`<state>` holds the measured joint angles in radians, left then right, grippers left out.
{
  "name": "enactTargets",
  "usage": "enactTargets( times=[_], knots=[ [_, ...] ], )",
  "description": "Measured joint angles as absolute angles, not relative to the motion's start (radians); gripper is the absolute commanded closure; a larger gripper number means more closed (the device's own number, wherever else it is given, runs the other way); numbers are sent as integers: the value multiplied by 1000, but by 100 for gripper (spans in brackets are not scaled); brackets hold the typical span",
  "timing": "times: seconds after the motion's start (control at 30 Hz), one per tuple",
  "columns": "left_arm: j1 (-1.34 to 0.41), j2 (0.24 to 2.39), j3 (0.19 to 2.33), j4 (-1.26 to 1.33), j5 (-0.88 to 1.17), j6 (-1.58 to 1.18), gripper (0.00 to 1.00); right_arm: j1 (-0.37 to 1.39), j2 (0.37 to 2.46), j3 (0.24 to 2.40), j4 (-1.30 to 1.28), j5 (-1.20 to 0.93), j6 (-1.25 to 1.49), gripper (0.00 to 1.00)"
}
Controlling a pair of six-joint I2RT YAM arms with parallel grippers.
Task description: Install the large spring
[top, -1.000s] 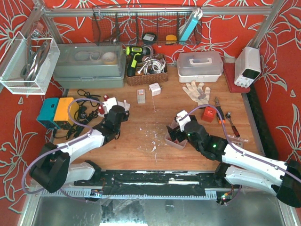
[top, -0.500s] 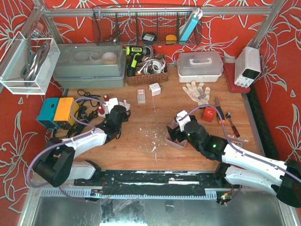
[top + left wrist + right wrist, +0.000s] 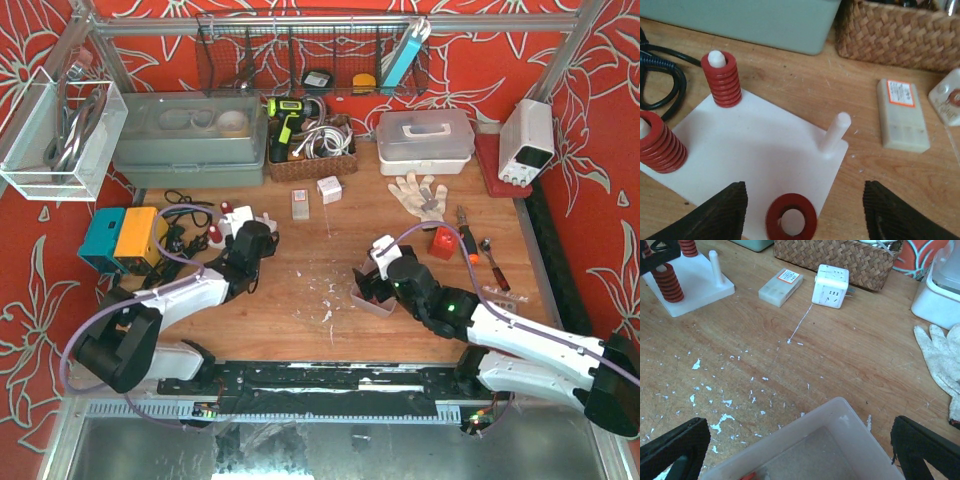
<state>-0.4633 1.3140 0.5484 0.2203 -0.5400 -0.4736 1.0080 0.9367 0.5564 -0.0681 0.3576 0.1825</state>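
Left wrist view puts you at the seating step. The spring (image 3: 790, 201) stands end-up on the near corner of the plate (image 3: 755, 145), inside the left end effector (image 3: 802, 205), which is spread wide and touches nothing. You cannot tell whether a peg runs up through it. Your next move is probably a straight lift clear without nudging it.

Count three red springs in all, including two seated springs (image 3: 721, 80), one bare peg (image 3: 835, 134) and one plate. Your right end effector (image 3: 797, 450) hangs wide open and empty over the bin (image 3: 840, 410).

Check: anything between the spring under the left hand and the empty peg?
Nothing visible. Only bare white plate separates spring and empty peg; the other two springs stand off to the left.
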Motion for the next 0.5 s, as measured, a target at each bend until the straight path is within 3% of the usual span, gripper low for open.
enactTargets(
  times=[0.2, 0.27, 0.33, 0.5],
  knots=[
    [-463, 1235, 562, 198, -504, -468, 20, 1003, 980, 623, -136, 356, 208, 3],
    [-463, 1202, 566, 193, -460, -463, 10, 997, 999, 673, -192, 347, 223, 7],
    [-461, 1171, 567, 193, -392, -453, 0, 987, 1017, 728, -271, 332, 234, 11],
    [-461, 1115, 558, 212, -175, -445, 0, 945, 1035, 800, -463, 238, 247, 32]
  ],
)
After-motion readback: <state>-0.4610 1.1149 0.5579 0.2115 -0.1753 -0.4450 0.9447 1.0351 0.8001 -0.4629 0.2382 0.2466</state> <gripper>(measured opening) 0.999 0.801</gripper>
